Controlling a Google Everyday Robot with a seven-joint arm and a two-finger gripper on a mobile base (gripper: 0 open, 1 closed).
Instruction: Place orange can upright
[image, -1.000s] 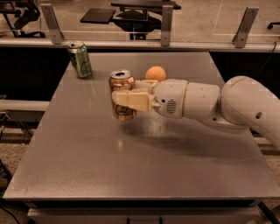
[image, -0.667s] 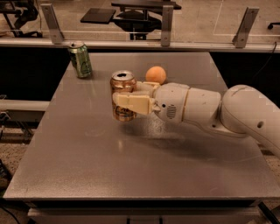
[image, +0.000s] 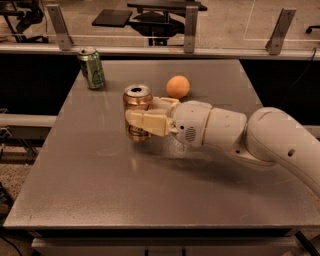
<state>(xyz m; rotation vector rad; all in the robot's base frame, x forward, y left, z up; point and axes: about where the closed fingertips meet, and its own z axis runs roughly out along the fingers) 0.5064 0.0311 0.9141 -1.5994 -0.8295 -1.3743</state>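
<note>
The orange can (image: 137, 101) stands upright near the middle of the grey table (image: 150, 185), copper-coloured with a silver top. My gripper (image: 141, 118) reaches in from the right and its cream fingers (image: 147, 123) are closed around the can's body. The can's base sits at or just above the tabletop; I cannot tell which. My white arm (image: 240, 135) stretches off to the right edge of the view.
A green can (image: 92, 68) stands upright at the table's far left corner. A plain orange ball (image: 178, 86) lies just behind my gripper. A rail with metal posts (image: 190, 22) runs behind the table's far edge.
The gripper with the can has stayed almost still, shifting only slightly. The green can and the ball have not moved.
</note>
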